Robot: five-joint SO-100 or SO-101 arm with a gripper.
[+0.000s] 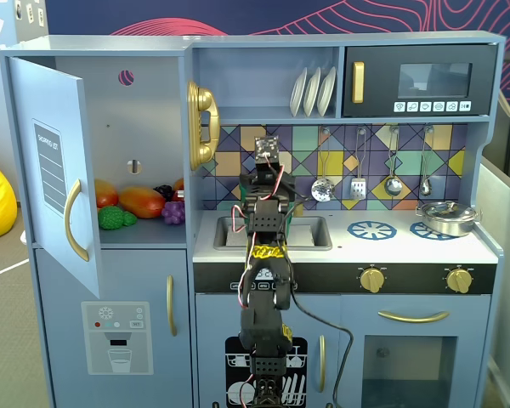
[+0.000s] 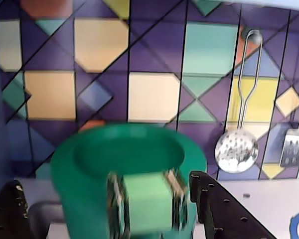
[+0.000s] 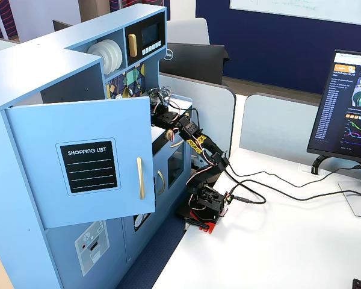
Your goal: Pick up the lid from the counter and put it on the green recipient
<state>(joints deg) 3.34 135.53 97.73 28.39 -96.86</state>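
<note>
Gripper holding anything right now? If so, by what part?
Nothing, as far as the wrist view shows. The gripper is open wide, with the lidless green recipient just beyond its fingers. No lid is visible.

three white plates [image 1: 313,91] left of microwave [image 1: 418,80]; four hanging utensils [image 1: 372,178]; two burner rings [image 1: 371,229]; two knobs [image 1: 372,279]; one silver pot [image 1: 446,218]
</note>
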